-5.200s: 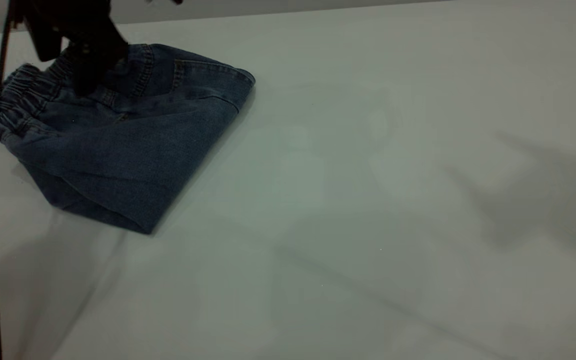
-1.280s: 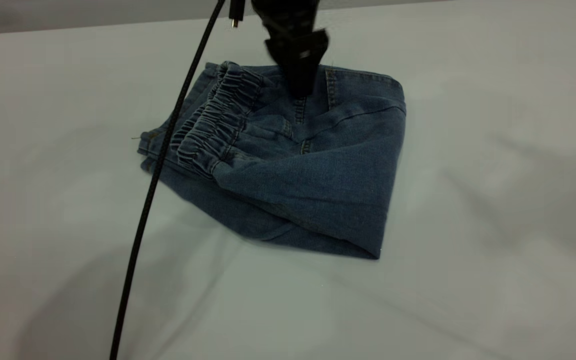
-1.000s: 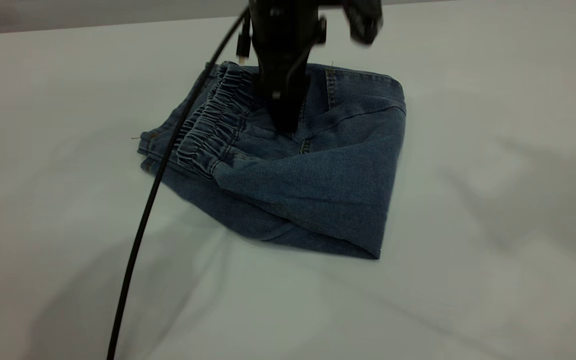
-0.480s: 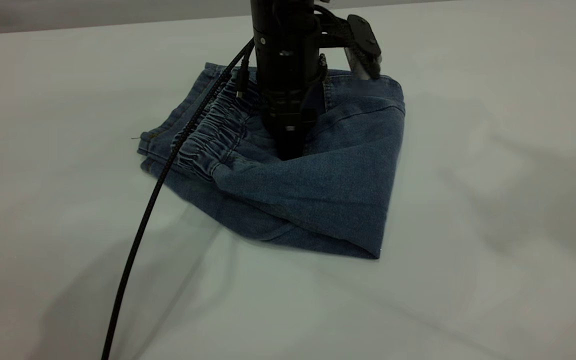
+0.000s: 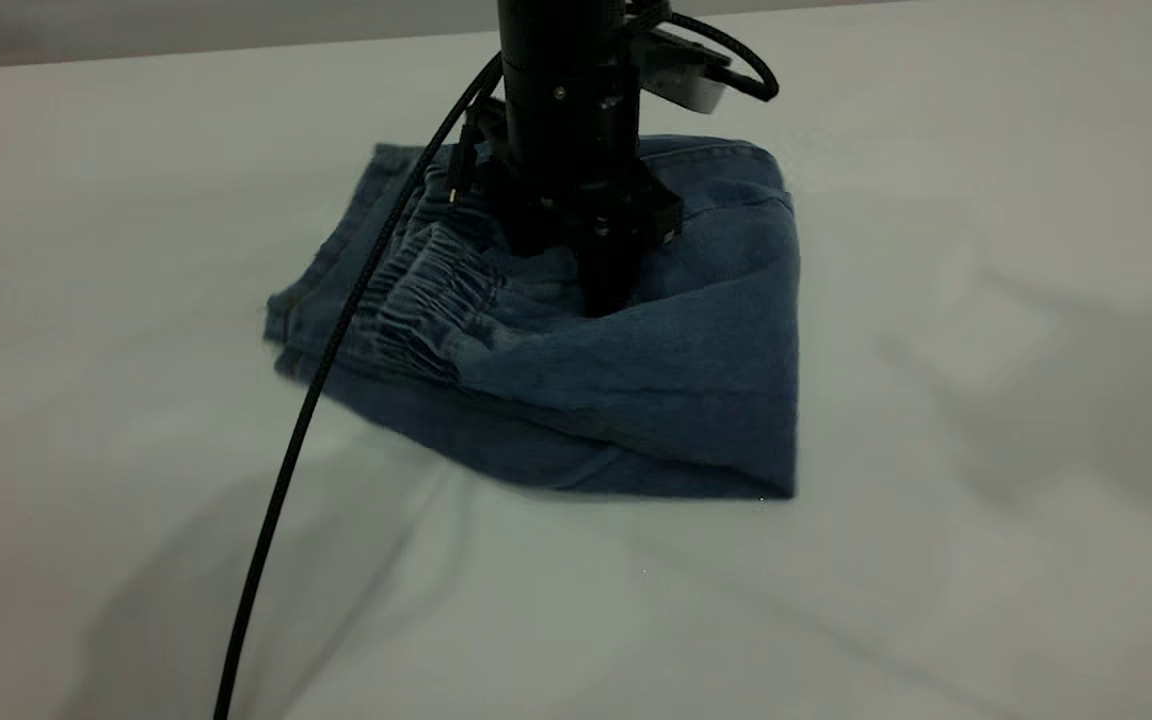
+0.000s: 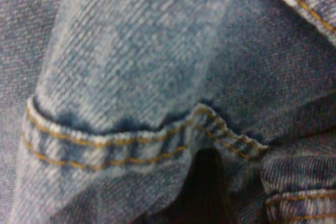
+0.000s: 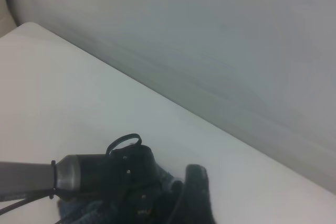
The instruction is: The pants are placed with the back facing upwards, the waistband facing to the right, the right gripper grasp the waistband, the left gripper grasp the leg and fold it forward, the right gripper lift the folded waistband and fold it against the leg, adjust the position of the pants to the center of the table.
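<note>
- The pants (image 5: 656, 380) lie folded into a compact bundle on the worktop (image 5: 986, 300), roughly at its middle in the exterior view, a little toward the far edge.
- The waistband (image 5: 426, 300), gathered and pleated, sits on top of the bundle at its left side, lying over a lower denim layer that juts out further left.
- The left end effector (image 5: 608, 300) comes straight down from above and presses its tip into the denim just right of the waistband; the cloth dips and creases around it.
- Whether its fingers are apart or together cannot be told: the tip is sunk in the fabric, and the left wrist view is filled by denim and an orange-stitched seam (image 6: 131, 142) up close.
- A black cable (image 5: 336, 340) trails from that arm across the waistband and down to the near left edge of the view.
- The right wrist view looks from well above, showing the left arm (image 7: 94, 174) over the pants; a dark blurred shape at its lower edge may be the right end effector, but its state cannot be told.
</note>
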